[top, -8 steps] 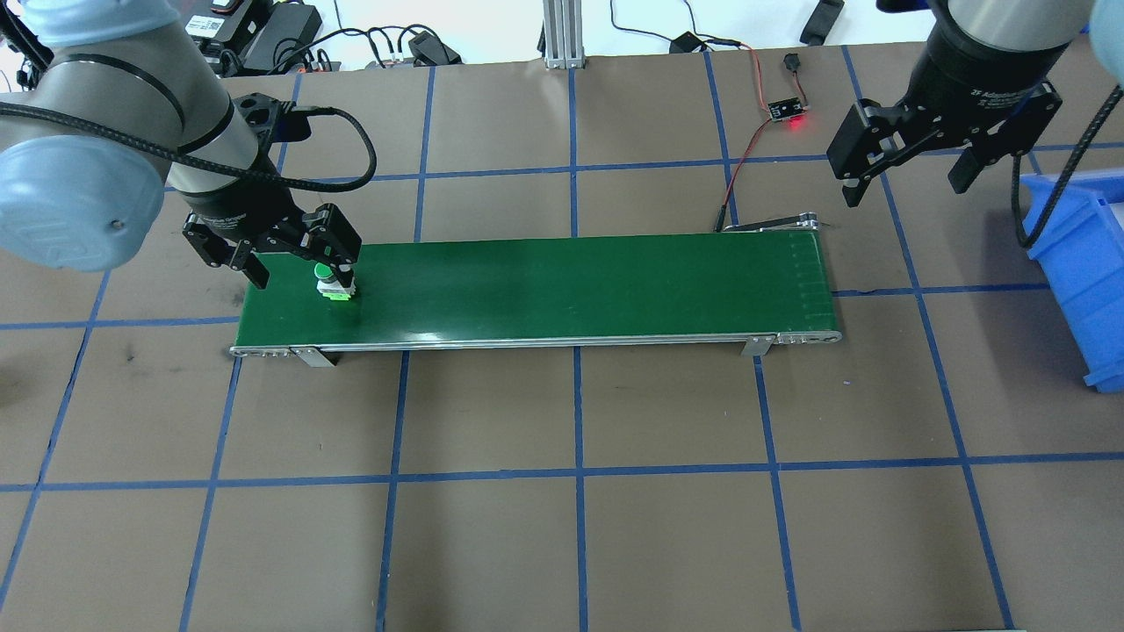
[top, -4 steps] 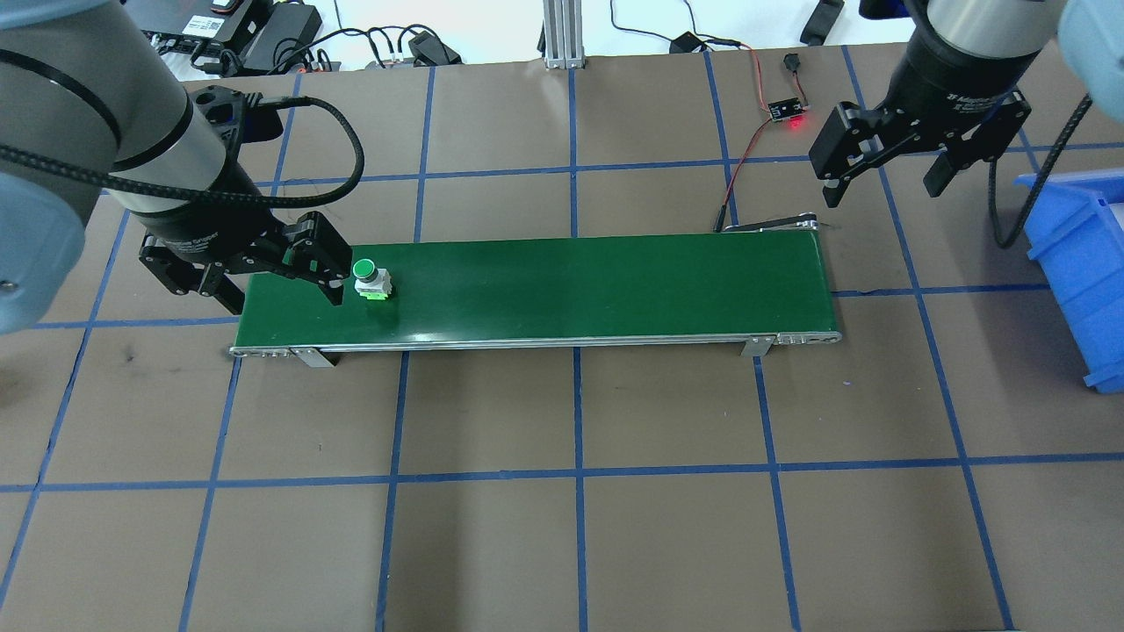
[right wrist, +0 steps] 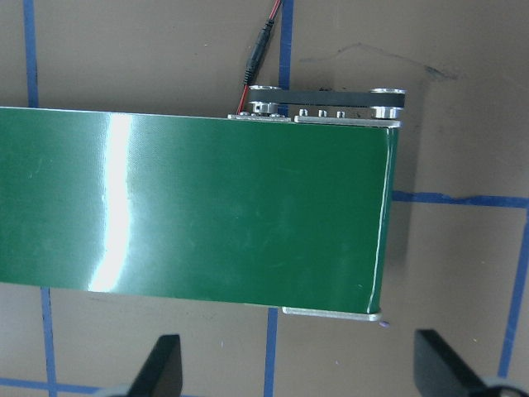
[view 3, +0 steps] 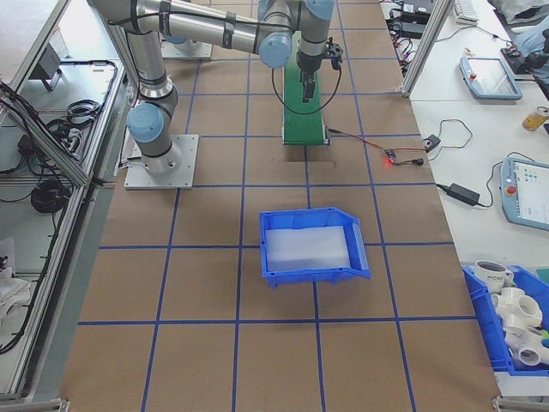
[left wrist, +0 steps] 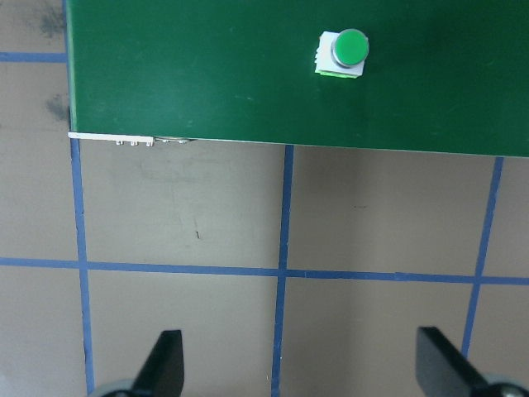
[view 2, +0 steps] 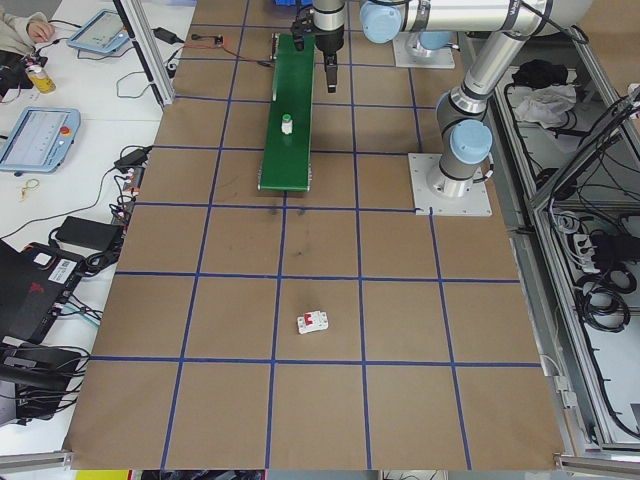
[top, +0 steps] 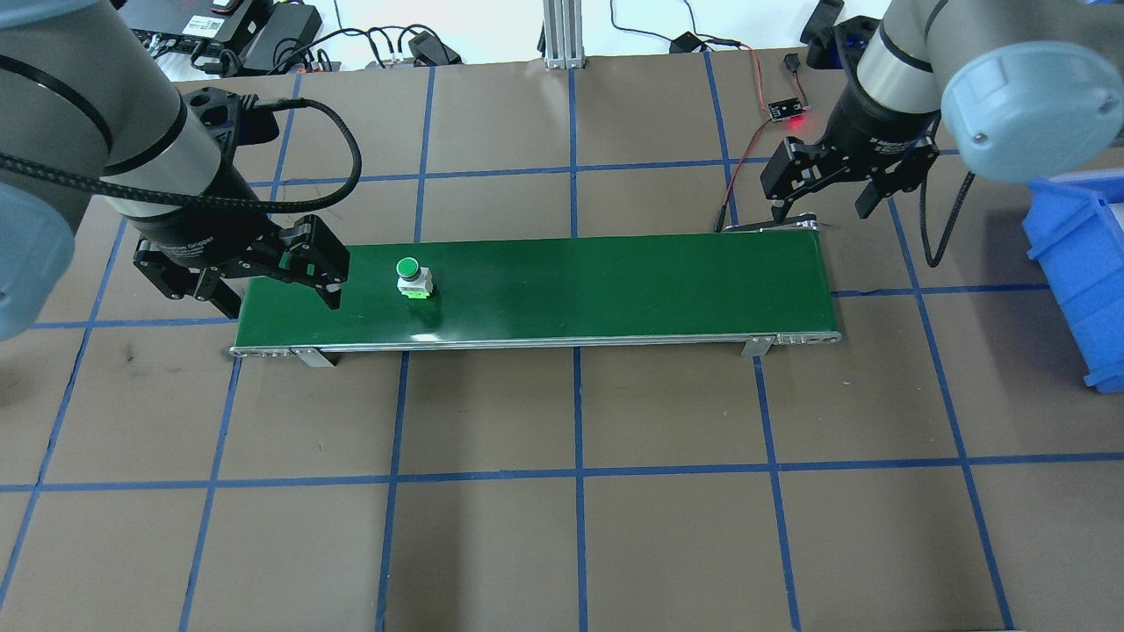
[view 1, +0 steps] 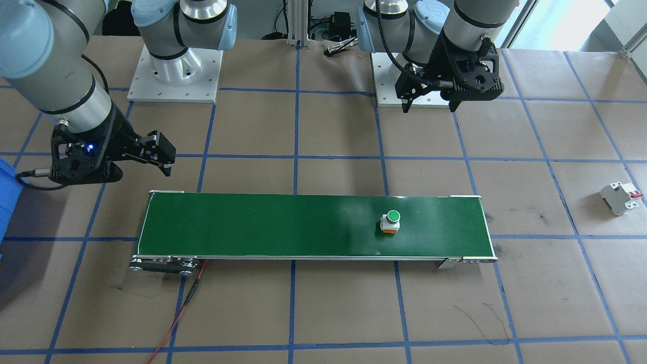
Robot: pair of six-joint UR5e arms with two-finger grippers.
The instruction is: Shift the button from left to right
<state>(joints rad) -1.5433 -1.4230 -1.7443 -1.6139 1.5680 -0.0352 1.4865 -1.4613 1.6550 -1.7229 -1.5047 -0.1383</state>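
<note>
Button, with its round green cap up and its pale collar below, stands upright on the green conveyor belt, in the belt's left third and nearer the belt's front edge than its back one, touched by neither gripper. In the overhead view it sits at about 9 o'clock from the belt's middle; in the front-facing view it appears as the button toward the belt's right end, its orange-red base showing. In front of it hangs the left gripper, its jaws spread wide and holding nothing, over the table in front of the belt and apart from the button. The left wrist camera looks down between its dark fingertips at brown paper and blue tape lines, with the button at 1 o'clock on the belt. Farther off, at the belt's right end near the back corner at about 2 o'clock, the right gripper hovers with jaws wide apart and empty; its wrist view shows the belt's end and the roller bracket. A blue bin stands at 3 o'clock, off the belt. A grey-white circuit breaker lies on the table, well apart from the belt.
</note>
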